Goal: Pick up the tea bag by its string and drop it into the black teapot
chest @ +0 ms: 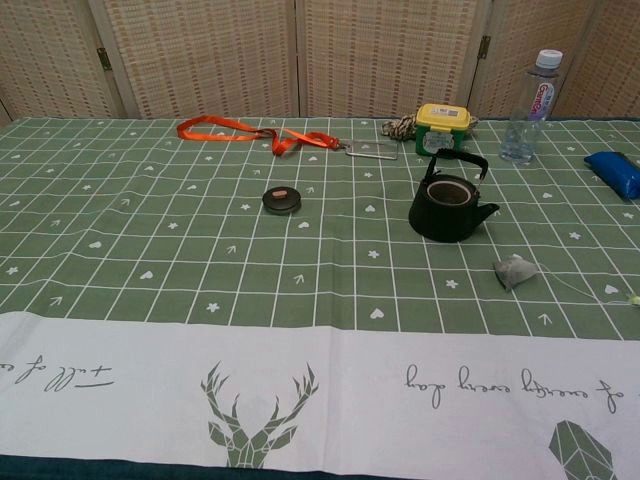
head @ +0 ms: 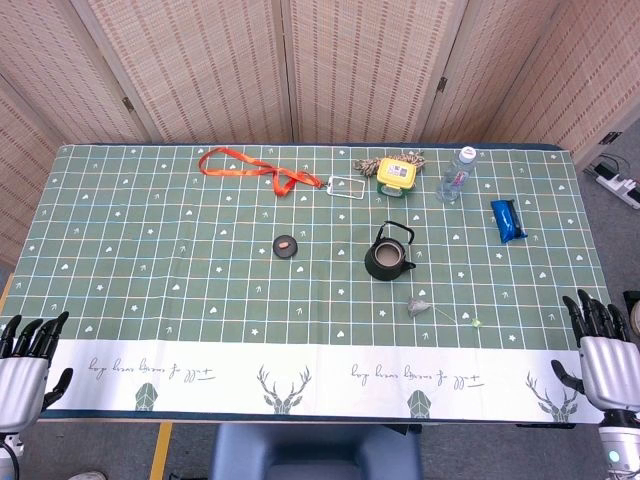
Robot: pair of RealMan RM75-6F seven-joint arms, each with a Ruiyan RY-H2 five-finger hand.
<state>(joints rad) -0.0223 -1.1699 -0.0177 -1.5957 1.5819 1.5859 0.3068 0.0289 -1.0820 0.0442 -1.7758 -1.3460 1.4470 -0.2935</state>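
Observation:
The grey tea bag (head: 418, 306) (chest: 514, 270) lies flat on the green checked cloth, just in front and to the right of the black teapot (head: 388, 254) (chest: 451, 206). Its thin string (head: 450, 314) runs right to a small yellow-green tag (head: 476, 322) (chest: 634, 298). The teapot stands upright with its handle up and no lid on. My left hand (head: 25, 370) hovers at the near left table edge, fingers apart, holding nothing. My right hand (head: 603, 352) is at the near right edge, fingers apart and empty. Neither hand shows in the chest view.
The teapot's round lid (head: 287, 246) (chest: 281, 200) lies left of the pot. Along the far side lie an orange lanyard (head: 245, 169) (chest: 255, 133) with a card holder, a yellow box (head: 396, 174) (chest: 444, 125), a water bottle (head: 455, 175) (chest: 529, 93) and a blue packet (head: 508, 219) (chest: 615, 171).

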